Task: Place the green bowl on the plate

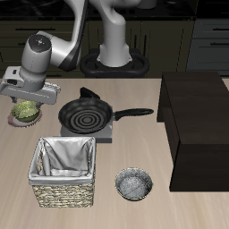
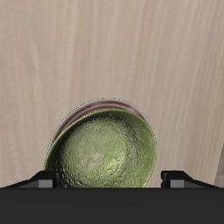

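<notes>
The green bowl point(image 1: 27, 111) is small, round and olive-green. It rests on the plate point(image 1: 15, 122) near the table's side edge, beside the frying pan. In the wrist view the green bowl point(image 2: 105, 153) fills the middle and shows its mottled inside. The plate's reddish-pink rim point(image 2: 96, 107) peeks out along one side of it. My gripper point(image 1: 22, 100) hangs just above the bowl. In the wrist view the gripper point(image 2: 112, 179) is open, its fingertips point(image 2: 45, 179) spread wide to either side of the bowl and not closed on it.
A black frying pan point(image 1: 85, 115) with spiral rings sits on a small stove beside the plate. A wicker basket point(image 1: 63, 170) lined with cloth stands nearer the front edge, and a grey speckled bowl point(image 1: 133, 184) sits beside it. A dark cabinet point(image 1: 197, 125) stands on the far side.
</notes>
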Robot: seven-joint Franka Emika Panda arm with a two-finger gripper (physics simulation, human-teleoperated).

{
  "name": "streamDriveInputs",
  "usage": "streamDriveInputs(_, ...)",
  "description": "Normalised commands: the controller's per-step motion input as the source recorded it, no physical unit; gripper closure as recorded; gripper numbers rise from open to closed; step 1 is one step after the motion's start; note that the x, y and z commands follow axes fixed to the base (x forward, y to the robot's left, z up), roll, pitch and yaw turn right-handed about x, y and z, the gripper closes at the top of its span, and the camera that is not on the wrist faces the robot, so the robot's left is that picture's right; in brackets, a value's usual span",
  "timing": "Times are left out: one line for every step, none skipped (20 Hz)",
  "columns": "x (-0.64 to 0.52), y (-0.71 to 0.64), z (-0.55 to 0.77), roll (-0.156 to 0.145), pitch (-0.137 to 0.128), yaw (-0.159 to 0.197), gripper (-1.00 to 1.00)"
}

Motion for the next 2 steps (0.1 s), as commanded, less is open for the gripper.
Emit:
streamDriveInputs(0.0,0.16,0.02,0.038,-0.025,0.039,-1.0)
streamDriveInputs(-0.01,0.02,0.01,0.005,0.013,0.0,-1.0)
